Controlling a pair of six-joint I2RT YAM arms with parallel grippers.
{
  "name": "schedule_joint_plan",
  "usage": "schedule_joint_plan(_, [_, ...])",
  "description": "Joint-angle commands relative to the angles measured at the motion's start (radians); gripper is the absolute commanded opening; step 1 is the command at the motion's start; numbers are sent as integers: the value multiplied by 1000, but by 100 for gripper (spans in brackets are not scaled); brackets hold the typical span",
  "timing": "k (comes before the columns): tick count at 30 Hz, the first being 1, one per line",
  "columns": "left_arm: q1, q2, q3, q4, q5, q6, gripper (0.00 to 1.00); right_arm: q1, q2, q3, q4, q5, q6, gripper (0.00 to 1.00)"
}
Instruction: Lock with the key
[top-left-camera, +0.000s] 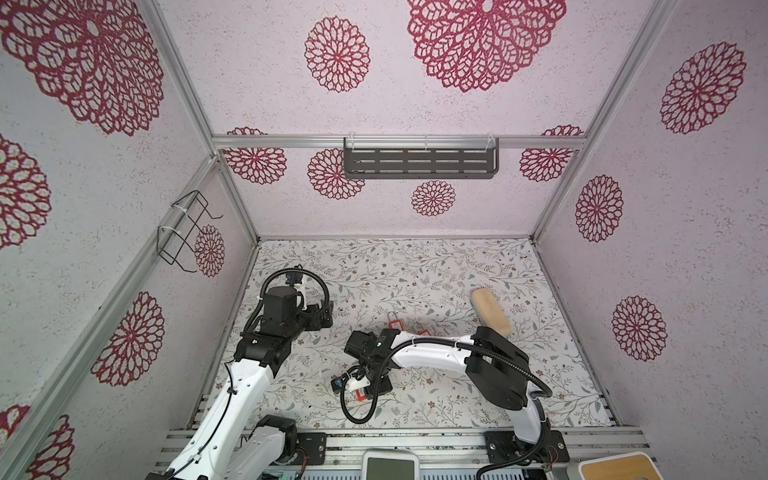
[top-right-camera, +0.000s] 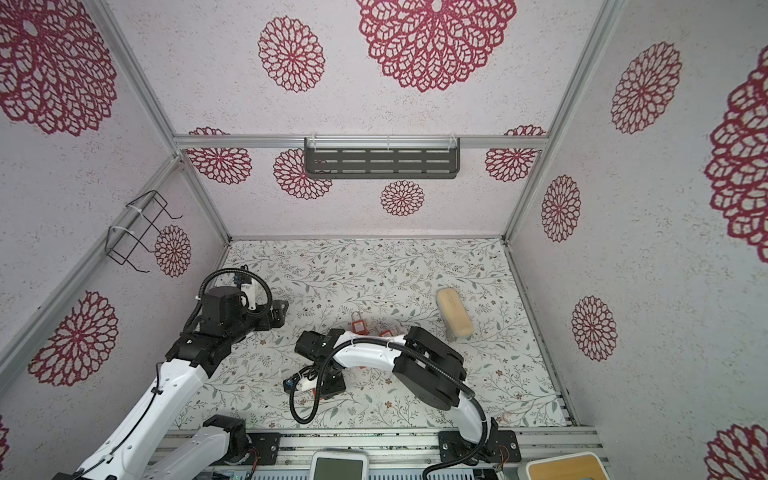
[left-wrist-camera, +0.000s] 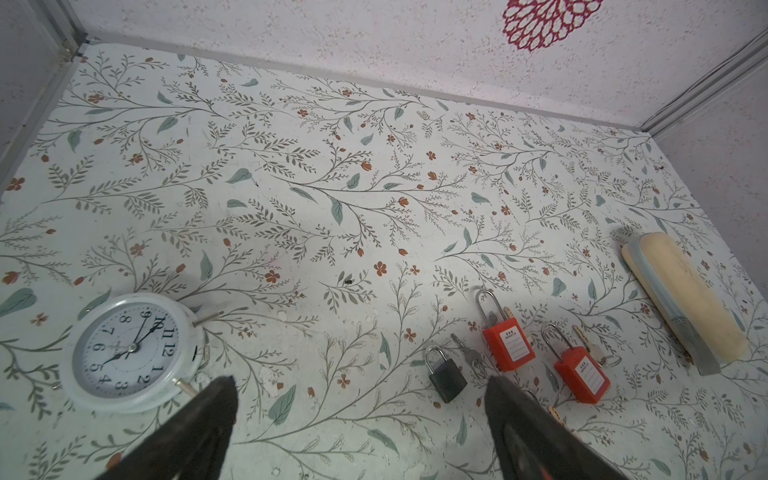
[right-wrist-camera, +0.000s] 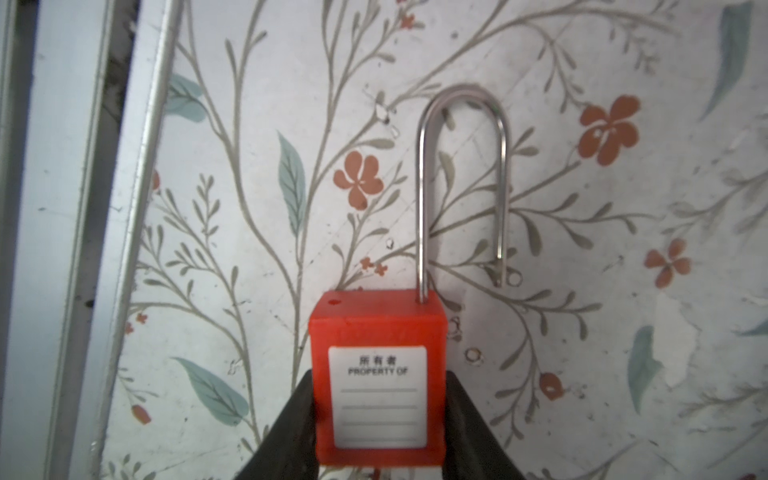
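My right gripper (right-wrist-camera: 380, 376) is shut on a red padlock (right-wrist-camera: 378, 332), one finger flat against each side of its body, low over the floral mat (right-wrist-camera: 582, 232). Its steel shackle (right-wrist-camera: 463, 174) stands open, one end free of the body. In a top view this gripper (top-left-camera: 362, 392) points down near the front middle. Two more red padlocks (left-wrist-camera: 508, 347) (left-wrist-camera: 581, 376) lie farther back, with a brass key (left-wrist-camera: 590, 347) beside one and a silver key (left-wrist-camera: 467, 353) by a small black padlock (left-wrist-camera: 446, 379). My left gripper (left-wrist-camera: 359, 382) hangs open and empty at the left.
A white alarm clock (left-wrist-camera: 124, 353) lies close to the left gripper. A tan brush (top-left-camera: 490, 309) rests at the right of the mat. The right arm (top-left-camera: 436, 353) arches over the middle. Walls enclose three sides; a metal rail (right-wrist-camera: 137, 208) edges the mat beside the held padlock.
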Motion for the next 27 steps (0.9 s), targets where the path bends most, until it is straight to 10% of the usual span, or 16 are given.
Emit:
schedule_joint_plan(1, [10, 4, 13, 8, 18, 19, 97, -3, -76, -22, 3, 2, 32, 28])
schedule_joint_plan(16, [5, 9, 49, 135, 184, 180, 100, -228, -429, -170, 50, 15, 63, 26])
schedule_joint_plan(27, [-39, 37, 48, 169, 613, 570, 73, -388, -637, -300, 107, 15, 24, 25])
